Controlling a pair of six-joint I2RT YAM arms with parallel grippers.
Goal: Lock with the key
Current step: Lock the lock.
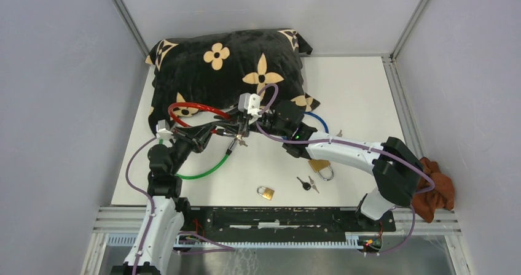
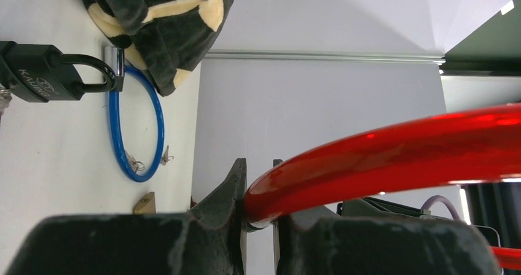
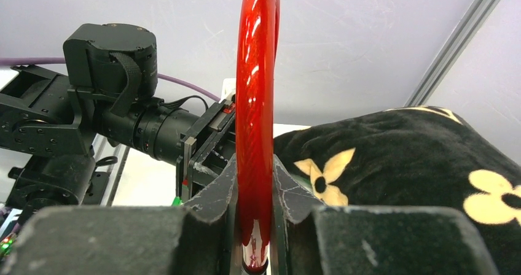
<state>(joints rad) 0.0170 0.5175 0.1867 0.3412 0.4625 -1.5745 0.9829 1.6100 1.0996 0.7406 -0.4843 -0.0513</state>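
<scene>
Top external view, red cable lock [image 1: 198,108] body hard to make out mid-frame, my left tool [image 2: 258,192] and right tool [image 3: 255,177] each clamped tight on its glossy red loop

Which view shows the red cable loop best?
Top external: most of the red cable loop shows, by the pillow. Left wrist shows only a stretch clamped in its jaws; right wrist an edge-on arc, likewise clamped.

left end effector [image 1: 212,124] and right end effector [image 1: 250,122] at red cable loop [image 1: 198,108], black cushion [image 1: 209,78] behind, brass padlock [image 1: 265,193] nearer
</scene>
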